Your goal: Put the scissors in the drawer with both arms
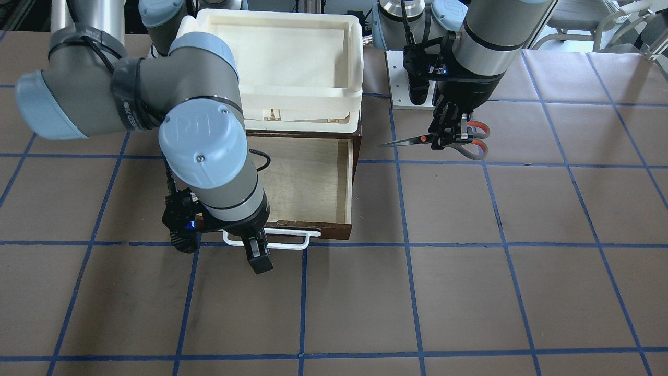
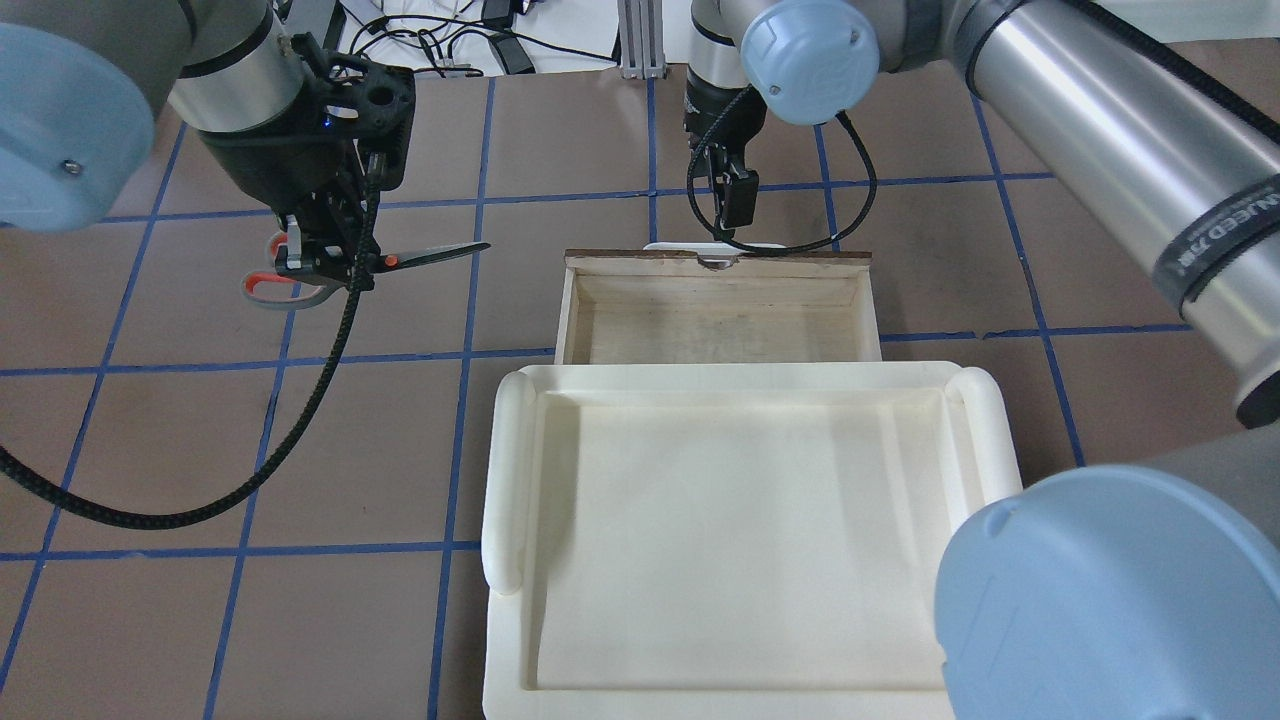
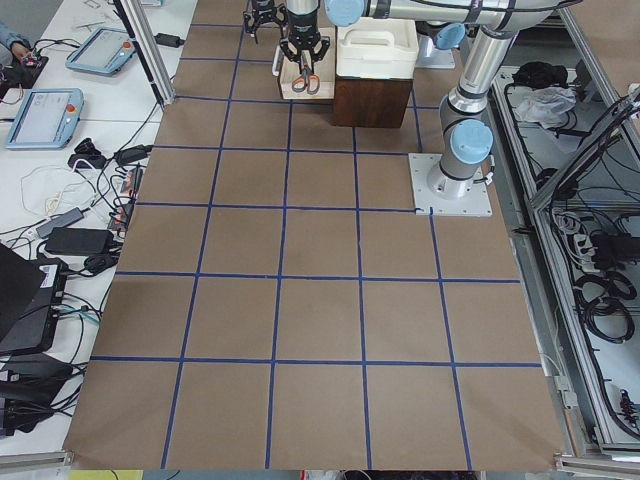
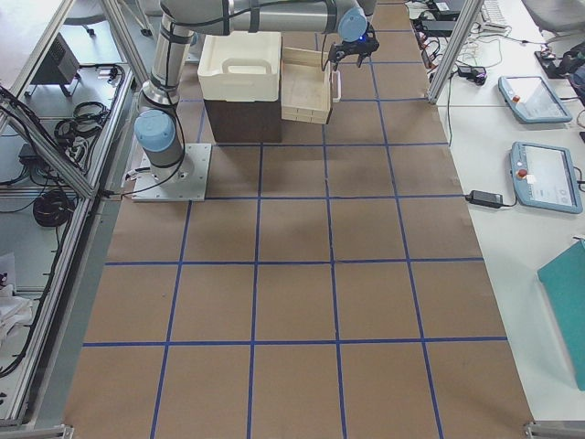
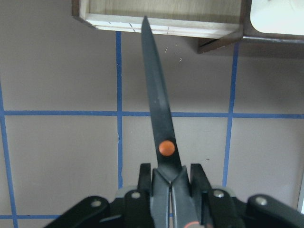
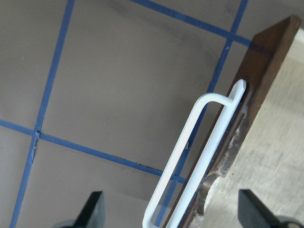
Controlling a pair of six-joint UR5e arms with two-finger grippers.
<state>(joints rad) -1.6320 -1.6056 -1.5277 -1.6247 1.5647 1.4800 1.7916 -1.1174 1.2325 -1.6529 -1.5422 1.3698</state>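
Observation:
My left gripper (image 1: 448,140) is shut on the scissors (image 1: 417,140) just behind the orange pivot and holds them above the table, beside the drawer. The blades are closed and point toward the drawer (image 1: 308,177), as the left wrist view shows with the scissors (image 5: 159,109). The drawer is pulled out and its pale plywood interior (image 2: 715,320) is bare. My right gripper (image 1: 257,256) is open at the drawer's white loop handle (image 1: 292,241). In the right wrist view the handle (image 6: 190,156) lies between the spread fingers (image 6: 95,209).
A white plastic tray (image 2: 510,470) sits on top of the dark cabinet that the drawer slides from. A black cable (image 2: 300,400) hangs from the left wrist over the table. The left arm's white base plate (image 1: 402,89) lies behind the scissors.

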